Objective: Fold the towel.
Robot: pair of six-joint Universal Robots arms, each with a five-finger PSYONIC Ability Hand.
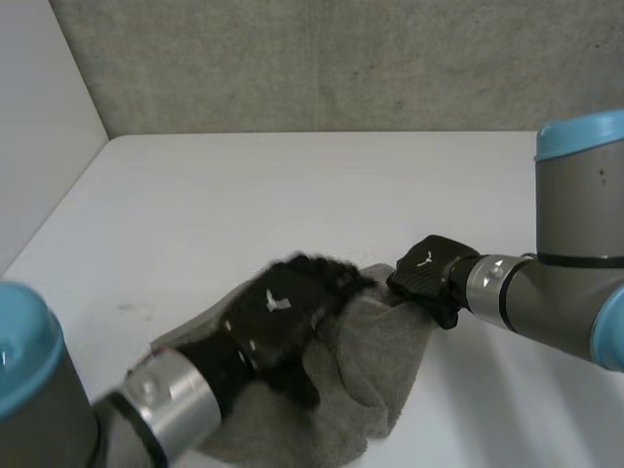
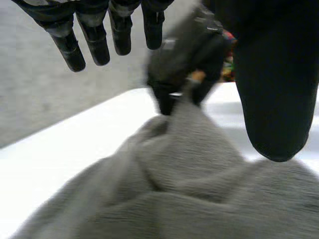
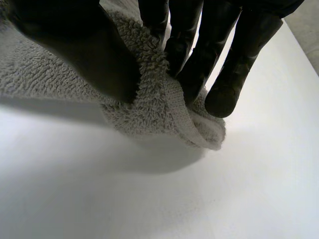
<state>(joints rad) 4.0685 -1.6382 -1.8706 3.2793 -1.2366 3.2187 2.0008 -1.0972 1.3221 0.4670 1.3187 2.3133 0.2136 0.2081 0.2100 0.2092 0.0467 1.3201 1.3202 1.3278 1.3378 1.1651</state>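
Probably a lab: bare white table (image 1: 292, 195) against rough grey wall (image 1: 341, 58)

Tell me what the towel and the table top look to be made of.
The towel looks like soft grey terry, probably cotton: the right wrist view shows fuzzy looped pile and a flat woven hem band. The table looks like a hard, smooth white top, matt, perhaps laminate or painted board: no grain, only soft shadows.
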